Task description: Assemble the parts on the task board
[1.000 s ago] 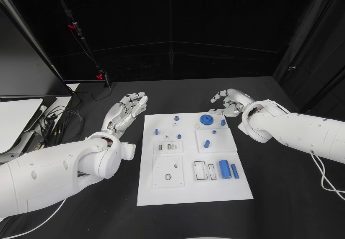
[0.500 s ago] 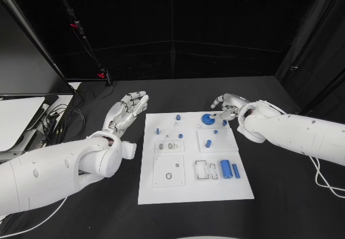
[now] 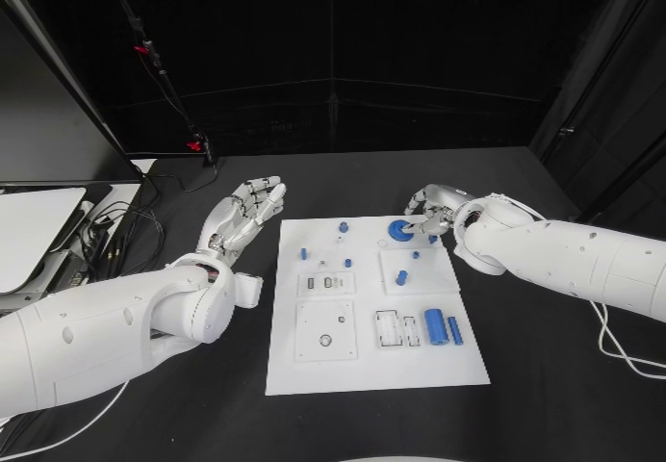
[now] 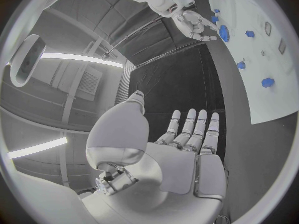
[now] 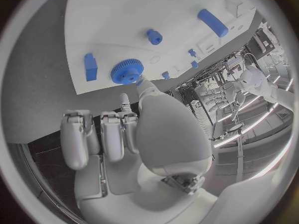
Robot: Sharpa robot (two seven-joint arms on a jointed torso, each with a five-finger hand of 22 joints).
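The white task board (image 3: 374,361) lies mid-table with blue parts on it. A blue gear (image 3: 398,230) stands near its far edge, small pegs (image 3: 304,255) are spread around it, and a blue cylinder (image 3: 433,326) and a bar (image 3: 454,330) lie nearer me. My right hand (image 3: 433,207) hovers at the board's far right corner, holding nothing. In the right wrist view its thumb tip reaches the rim of the gear (image 5: 127,70), beside a small blue block (image 5: 91,67). My left hand (image 3: 247,214) is held up, open and empty left of the board, fingers straight (image 4: 187,149).
Cables (image 3: 118,236) and a white panel (image 3: 28,236) lie at the table's left edge. White inset plates (image 3: 325,332) with recesses sit on the board's near half. Black table stretches right of the board.
My right hand has come down and leftward over the far right corner until its thumb reaches the gear. The left hand has stayed put.
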